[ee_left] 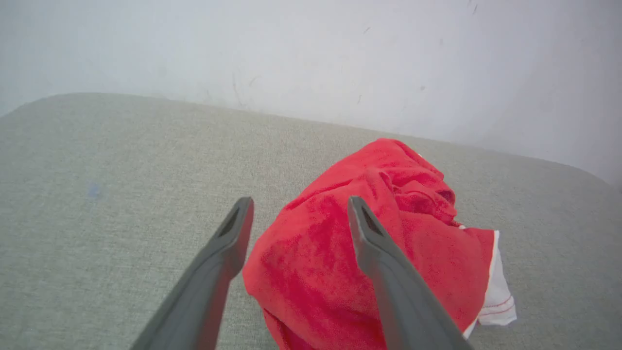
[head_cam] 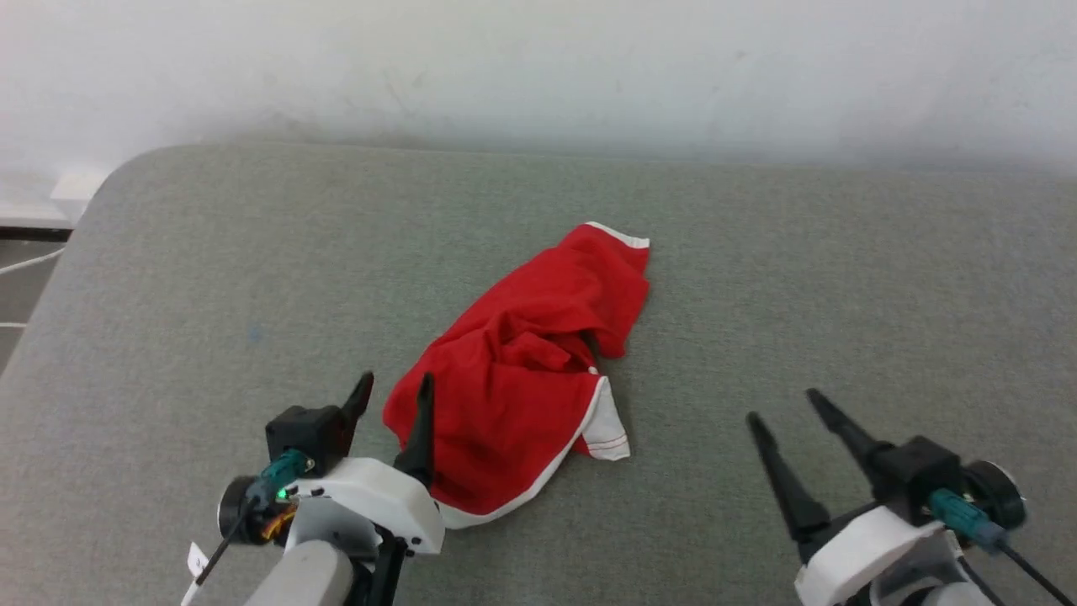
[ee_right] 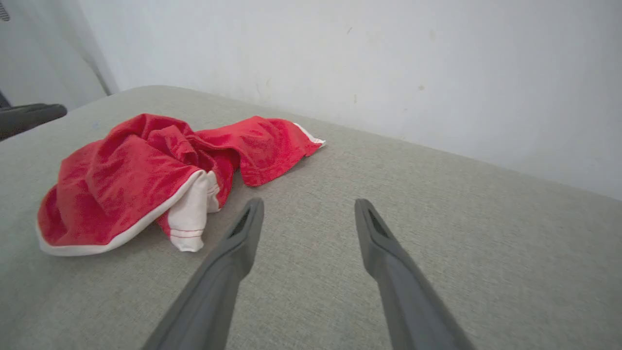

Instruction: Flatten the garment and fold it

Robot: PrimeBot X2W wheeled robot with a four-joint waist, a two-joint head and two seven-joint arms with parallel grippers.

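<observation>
Right, the red garment (head_cam: 522,370) is lying crumpled in a heap on the grey fabric surface (head_cam: 757,295), roughly mid-scene and a touch to the left, nowhere near flat. One red end is stretching away toward the white wall (head_cam: 538,67), its white-trimmed edge pointing far and right. The bulkier end is bunching up on the near side, with a white side panel (head_cam: 607,429) folding out at its near right corner.

The left gripper (head_cam: 395,380) is sitting at the garment's near left edge with its jaws standing wide, gripping nothing. From the head view, one dark finger is hanging over bare surface just left of the cloth while the other is lining up over the red fabric's edge. The left wrist view is showing the same: the left gripper (ee_left: 299,200) is straddling the left border of the garment (ee_left: 311,272). Whether a fingertip is touching the cloth, I cannot tell.

The right gripper (head_cam: 782,406) is hovering well to the right, jaws also spread wide and empty. In the right wrist view, the right gripper (ee_right: 308,201) is pointing over bare surface, with the garment (ee_right: 126,180) lying off to its left, apart from both fingers.
</observation>
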